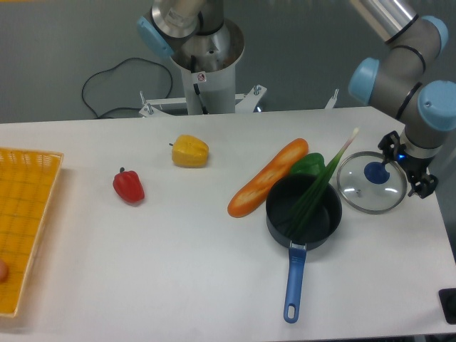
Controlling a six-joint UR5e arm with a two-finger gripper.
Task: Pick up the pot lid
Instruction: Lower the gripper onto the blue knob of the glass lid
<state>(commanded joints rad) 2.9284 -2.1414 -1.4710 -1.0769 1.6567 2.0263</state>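
Note:
The pot lid (369, 194) lies flat on the white table at the right, a clear disc with a pale rim and a blue knob (376, 172) on top. The gripper (406, 168) comes in from the upper right over the lid's right edge. Its two dark fingers stand apart, one near the lid's upper right rim and the other beyond its right side. Nothing shows between them, and the knob lies to the left of the gap. The gripper's height above the lid is hard to judge.
A black pan (280, 214) with a blue handle stands left of the lid, holding long green stalks (313, 196) that lean toward it. Behind are a green pepper (308, 164) and an orange baguette shape (269, 178). Farther left lie yellow (189, 152) and red (129, 187) items.

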